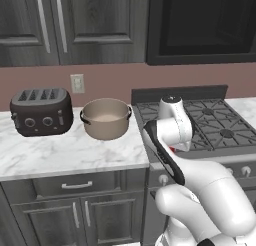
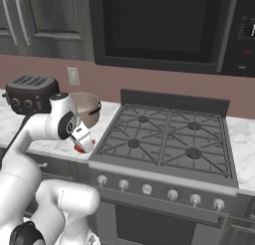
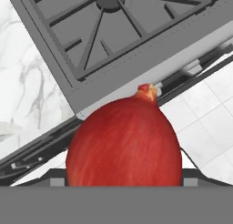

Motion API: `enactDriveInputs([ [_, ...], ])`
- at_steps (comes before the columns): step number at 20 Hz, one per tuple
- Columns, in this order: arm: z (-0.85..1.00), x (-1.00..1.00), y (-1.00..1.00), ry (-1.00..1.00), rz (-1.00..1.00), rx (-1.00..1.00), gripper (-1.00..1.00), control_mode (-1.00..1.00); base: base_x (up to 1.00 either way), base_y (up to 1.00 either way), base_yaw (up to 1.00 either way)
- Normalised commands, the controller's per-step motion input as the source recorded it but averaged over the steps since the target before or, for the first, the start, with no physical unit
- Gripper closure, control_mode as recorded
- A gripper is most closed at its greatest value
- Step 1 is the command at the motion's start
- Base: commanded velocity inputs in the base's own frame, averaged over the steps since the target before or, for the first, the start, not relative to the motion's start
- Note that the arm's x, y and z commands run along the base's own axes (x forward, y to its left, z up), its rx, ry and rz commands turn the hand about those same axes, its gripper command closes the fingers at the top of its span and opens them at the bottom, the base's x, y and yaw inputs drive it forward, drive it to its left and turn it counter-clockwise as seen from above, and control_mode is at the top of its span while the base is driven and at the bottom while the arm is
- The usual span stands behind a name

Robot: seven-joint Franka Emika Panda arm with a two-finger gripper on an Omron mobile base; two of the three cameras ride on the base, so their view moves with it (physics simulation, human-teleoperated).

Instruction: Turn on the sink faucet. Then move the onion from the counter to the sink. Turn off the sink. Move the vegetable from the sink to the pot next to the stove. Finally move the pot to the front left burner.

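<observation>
Red onion (image 1: 172, 150) peeks out just below the white wrist in the left base view, over the stove's (image 1: 220, 127) near left corner; the tan pot (image 1: 105, 118) sits on the marble counter (image 1: 65, 152) beside a toaster (image 1: 41, 111). Right base view: the gripper (image 2: 79, 147) carries it in front of the pot. Hand view: its jaws stand wide around the onion, above the stove edge.

Glossy red onion (image 3: 124, 141) apparently held above stove (image 3: 113, 41) front edge; pot (image 1: 105, 118) upright on counter (image 1: 65, 152).

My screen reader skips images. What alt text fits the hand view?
A large red onion sits close up between the gripper's fingers, above the stove's front corner, with white counter on the left.
</observation>
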Motion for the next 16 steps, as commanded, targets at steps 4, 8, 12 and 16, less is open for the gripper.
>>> enactDriveInputs([
  [4, 0.00, 0.00, 0.00, 0.00, 0.00, 0.00, 1.00, 1.00, 0.28, 0.19, 0.00],
  [8, 0.00, 0.00, 0.00, 0.00, 0.00, 0.00, 1.00, 1.00, 0.27, 0.22, -0.07],
  [12, 0.00, 0.00, 0.00, 0.00, 0.00, 0.00, 1.00, 1.00, 0.28, 0.33, -0.10],
  [16, 0.00, 0.00, 0.00, 0.00, 0.00, 0.00, 1.00, 1.00, 0.26, 0.37, -0.09],
])
